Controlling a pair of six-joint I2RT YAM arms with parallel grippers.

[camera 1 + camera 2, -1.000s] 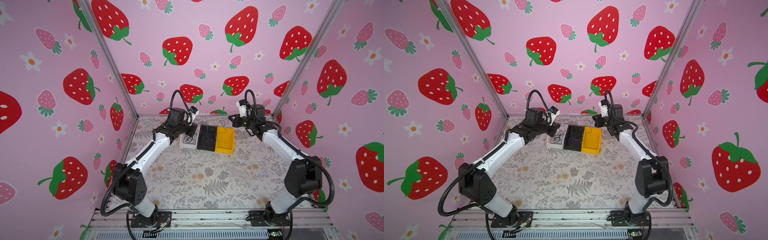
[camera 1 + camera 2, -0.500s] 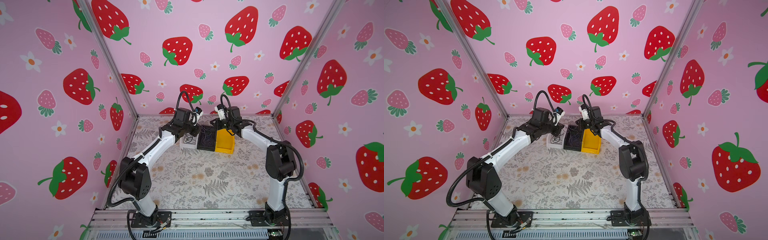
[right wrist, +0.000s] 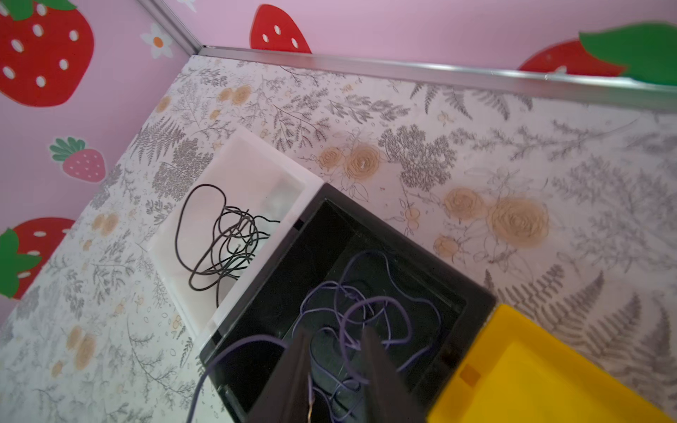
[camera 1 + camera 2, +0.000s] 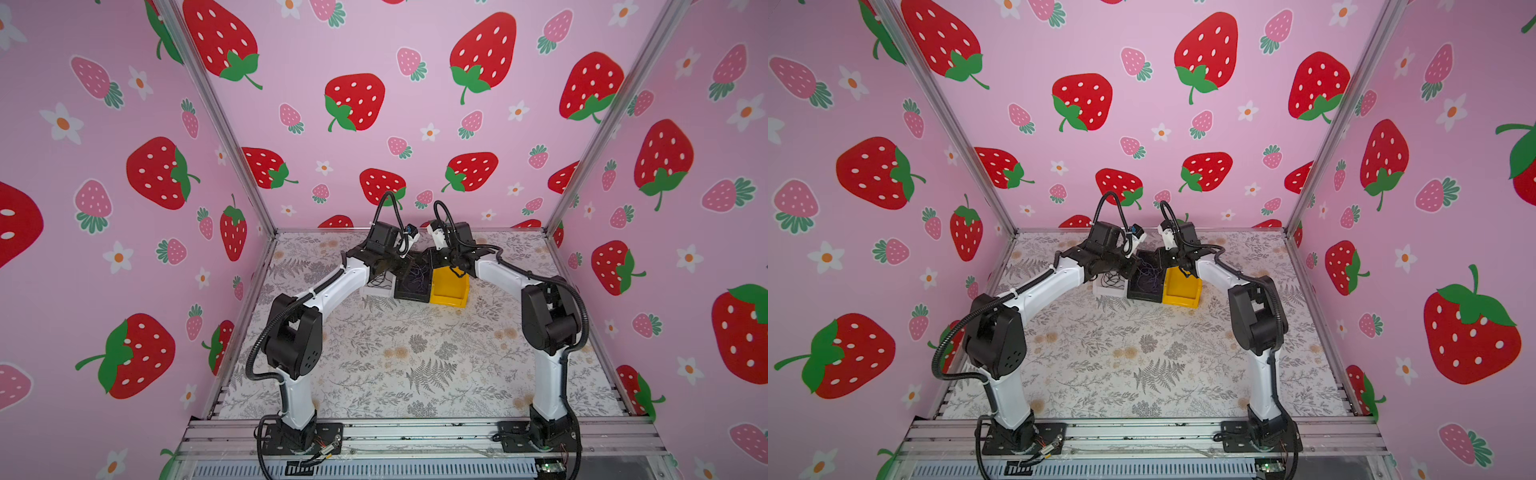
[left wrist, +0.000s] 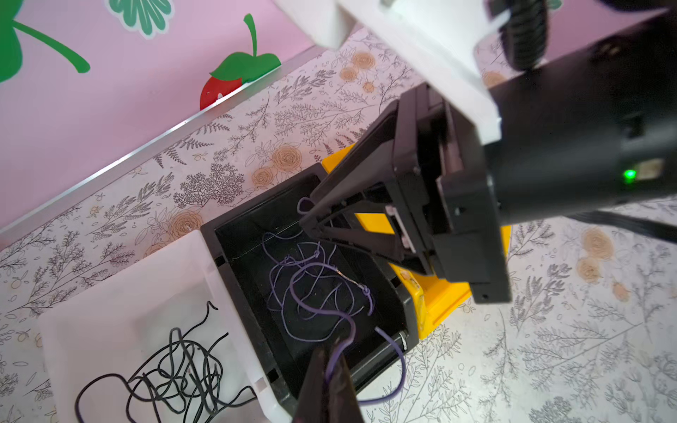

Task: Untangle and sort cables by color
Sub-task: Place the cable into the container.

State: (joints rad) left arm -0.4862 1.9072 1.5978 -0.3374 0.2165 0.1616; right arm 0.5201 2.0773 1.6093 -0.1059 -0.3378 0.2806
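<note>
A white bin [image 5: 128, 293] holds tangled black cables [image 5: 176, 377], the black bin [image 5: 252, 219] beside it holds purple cables [image 5: 311, 293], one pinched in the left gripper [image 5: 328, 381] while the right gripper [image 3: 335, 362] hangs over them, jaws narrowly parted, with a yellow bin [image 3: 549, 373] alongside.

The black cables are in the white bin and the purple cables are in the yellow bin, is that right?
Not quite: the purple cables are in the black bin instead, as the right wrist view shows. The black cables are in the white bin.
</note>
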